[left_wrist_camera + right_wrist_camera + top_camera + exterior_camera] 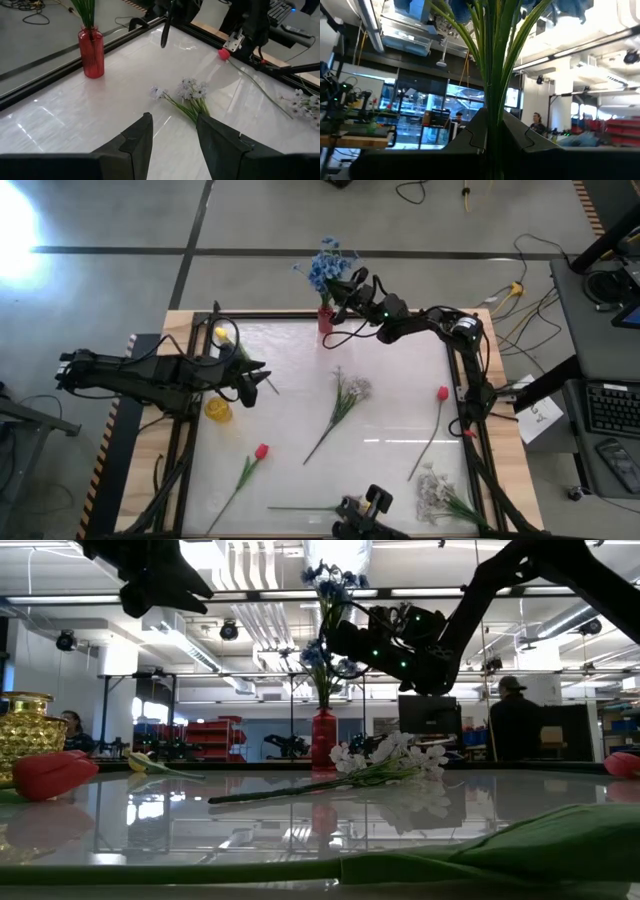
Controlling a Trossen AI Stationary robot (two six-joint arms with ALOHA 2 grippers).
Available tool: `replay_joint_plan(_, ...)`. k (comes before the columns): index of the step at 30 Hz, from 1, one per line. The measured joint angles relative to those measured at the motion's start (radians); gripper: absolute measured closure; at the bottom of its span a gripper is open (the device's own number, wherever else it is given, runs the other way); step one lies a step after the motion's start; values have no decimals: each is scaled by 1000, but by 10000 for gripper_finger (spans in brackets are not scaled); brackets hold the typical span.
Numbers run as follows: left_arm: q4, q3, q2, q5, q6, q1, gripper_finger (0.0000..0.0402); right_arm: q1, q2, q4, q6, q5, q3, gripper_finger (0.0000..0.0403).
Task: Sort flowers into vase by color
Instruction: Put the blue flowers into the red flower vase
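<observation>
Seating blue stems in the red vase (326,319)
Right gripper (345,290) clamps the blue flowers (325,265) above it; sideways pull could topple it. Left gripper (172,135) open.

The counter (400,395) has a glossy white top in a black frame. A red vase (326,319) stands at its far edge, a gold vase (218,410) near the left side. Lying flat are a white spray (347,395) in the middle, a red tulip (257,454), another red tulip (441,394) toward the right, a second white spray (434,490) at the near right corner, and a yellow tulip (221,335) at the far left.
</observation>
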Motion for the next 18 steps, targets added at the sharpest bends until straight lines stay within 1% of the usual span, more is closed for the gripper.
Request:
replay_joint_plan(9, 0, 0, 16, -1, -19, 0, 261, 4, 13, 2, 1, 0, 20, 385)
replay_joint_plan(14, 0, 0, 18, -2, -16, 0, 261, 4, 27, 2, 31, 0, 5, 385)
replay_joint_plan(18, 0, 0, 17, -2, -17, 0, 261, 4, 49, -2, 95, 0, 5, 385)
